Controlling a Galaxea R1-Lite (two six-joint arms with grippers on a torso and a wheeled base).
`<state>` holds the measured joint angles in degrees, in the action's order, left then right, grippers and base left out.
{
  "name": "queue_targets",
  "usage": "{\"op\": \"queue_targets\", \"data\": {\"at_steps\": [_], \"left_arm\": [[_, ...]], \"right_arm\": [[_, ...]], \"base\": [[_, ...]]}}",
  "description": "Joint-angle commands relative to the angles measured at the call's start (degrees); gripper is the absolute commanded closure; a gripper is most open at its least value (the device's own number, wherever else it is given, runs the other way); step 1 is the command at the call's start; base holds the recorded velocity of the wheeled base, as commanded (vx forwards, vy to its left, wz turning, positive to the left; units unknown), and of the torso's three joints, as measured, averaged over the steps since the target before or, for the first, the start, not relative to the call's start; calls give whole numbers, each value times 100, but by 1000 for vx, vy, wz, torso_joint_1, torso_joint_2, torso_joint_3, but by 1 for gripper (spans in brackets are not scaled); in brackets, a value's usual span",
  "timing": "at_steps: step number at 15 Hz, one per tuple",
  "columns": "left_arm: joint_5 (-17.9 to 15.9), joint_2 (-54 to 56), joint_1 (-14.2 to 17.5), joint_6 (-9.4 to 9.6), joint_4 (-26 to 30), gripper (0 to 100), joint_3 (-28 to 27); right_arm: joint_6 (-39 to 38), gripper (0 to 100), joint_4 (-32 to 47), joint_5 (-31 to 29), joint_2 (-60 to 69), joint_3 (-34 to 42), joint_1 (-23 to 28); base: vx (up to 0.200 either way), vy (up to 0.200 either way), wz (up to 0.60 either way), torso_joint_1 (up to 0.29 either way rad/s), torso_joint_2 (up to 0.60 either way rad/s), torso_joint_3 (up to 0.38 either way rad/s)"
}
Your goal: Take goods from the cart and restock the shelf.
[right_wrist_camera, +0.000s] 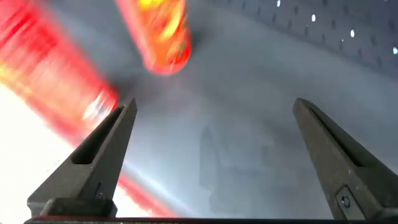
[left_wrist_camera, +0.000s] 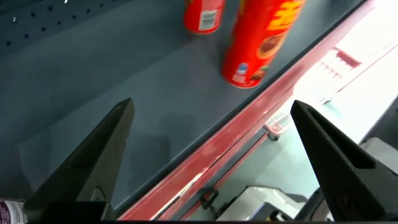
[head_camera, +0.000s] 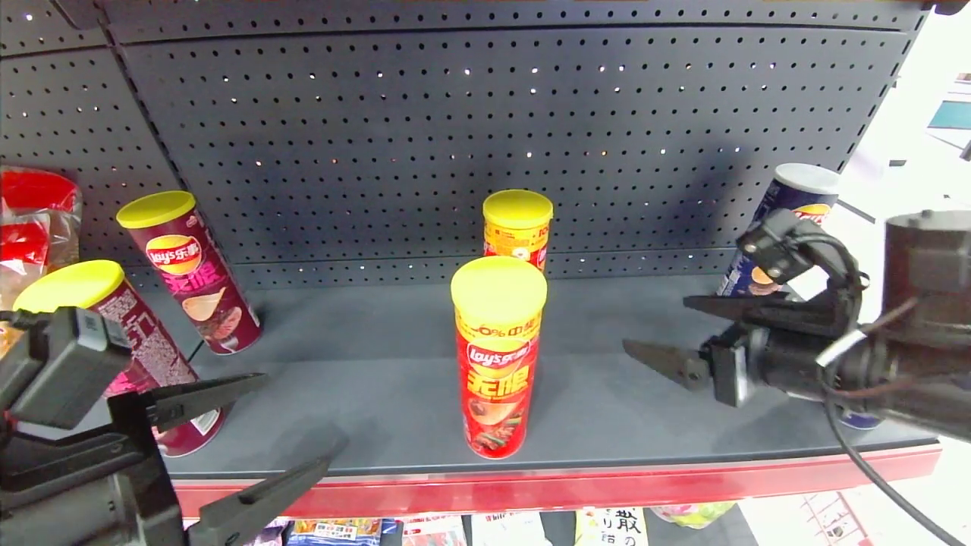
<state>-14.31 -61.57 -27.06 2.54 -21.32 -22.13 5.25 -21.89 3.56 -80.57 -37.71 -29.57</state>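
On the grey shelf (head_camera: pixel 364 356) a red chip can with a yellow lid (head_camera: pixel 497 356) stands upright near the front middle, and a second red can (head_camera: pixel 518 227) stands behind it. My left gripper (head_camera: pixel 292 425) hovers open and empty at the shelf's front left. In the left wrist view the left gripper (left_wrist_camera: pixel 211 112) looks across the shelf toward the front can (left_wrist_camera: pixel 258 43) and the back can (left_wrist_camera: pixel 203 15). My right gripper (head_camera: pixel 656 324) is open and empty over the shelf, right of the front can. The right wrist view shows that gripper (right_wrist_camera: pixel 214 104) facing both cans (right_wrist_camera: pixel 56 81) (right_wrist_camera: pixel 158 31).
Two maroon cans (head_camera: pixel 190 273) (head_camera: pixel 114 341) stand at the left, near a red snack bag (head_camera: pixel 30 220). A blue can (head_camera: pixel 789 227) stands at the far right behind my right arm. A pegboard wall (head_camera: pixel 455 136) backs the shelf. Its red front edge (head_camera: pixel 531 485) overhangs packages below (head_camera: pixel 607 527).
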Motion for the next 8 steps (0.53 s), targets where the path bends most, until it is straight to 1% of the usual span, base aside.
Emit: {"op": "queue_targets", "data": {"at_steps": [1, 2, 3, 4, 5, 6, 7, 8], "left_arm": [[166, -742, -10, 1, -12, 0, -204], [166, -1014, -18, 1, -12, 0, -266], [166, -1252, -36, 1, -12, 0, -371], [166, -1480, -89, 1, -12, 0, -477], [166, -1603, -124, 1, -4, 0, -547], [166, -1885, -133, -7, 5, 0, -626], [174, -1999, -133, -7, 5, 0, -653], [183, -2227, -141, 1, 5, 0, -776]], "right_arm": [[55, 0, -8, -145, 2361, 1793, -321], [178, 0, -8, -250, 3126, 2303, -321], [230, 0, 98, -338, 3970, 2654, -312], [230, 0, 370, -479, 4691, 2856, -251], [204, 0, 713, -637, 5060, 2839, -154], [107, 0, 1390, -883, 5526, 2672, 127], [20, 0, 1680, -910, 5710, 2602, 286], [-104, 0, 2066, -910, 6035, 2549, 549]], "base": [[0, 0, 0, 0, 0, 0], [0, 0, 0, 0, 0, 0], [0, 0, 0, 0, 0, 0], [0, 0, 0, 0, 0, 0], [0, 0, 0, 0, 0, 0], [0, 0, 0, 0, 0, 0], [0, 0, 0, 0, 0, 0], [0, 0, 0, 0, 0, 0]]}}
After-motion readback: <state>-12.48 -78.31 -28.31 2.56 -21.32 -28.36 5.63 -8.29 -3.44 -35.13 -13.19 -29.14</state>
